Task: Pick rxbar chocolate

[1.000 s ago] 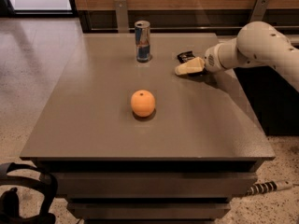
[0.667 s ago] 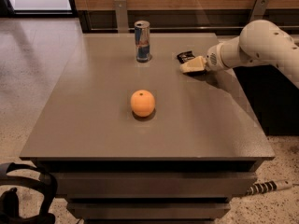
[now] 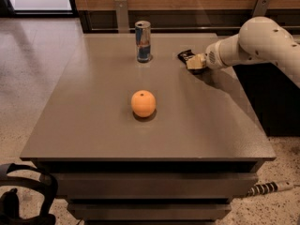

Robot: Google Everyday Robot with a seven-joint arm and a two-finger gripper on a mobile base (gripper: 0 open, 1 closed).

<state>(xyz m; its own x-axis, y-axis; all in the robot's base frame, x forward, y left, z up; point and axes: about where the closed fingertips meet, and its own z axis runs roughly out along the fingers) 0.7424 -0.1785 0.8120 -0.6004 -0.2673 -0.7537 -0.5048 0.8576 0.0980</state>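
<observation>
The rxbar chocolate [image 3: 185,56] is a small dark-wrapped bar lying flat on the grey table [image 3: 93,125], at the far right and to the right of the can. My gripper [image 3: 195,62] comes in from the right on a white arm [image 3: 255,41]. It sits low over the bar's near right end and covers part of it. Only the bar's left end shows.
A blue-silver drink can [image 3: 143,41] stands upright at the far middle of the table. An orange fruit [image 3: 143,103] lies near the table's centre. A dark counter and a wood-panelled wall lie behind. Black gear [image 3: 23,196] sits on the floor at the lower left.
My gripper has moved a little back and to the right, closer onto the bar. The bar, can and orange have not moved.
</observation>
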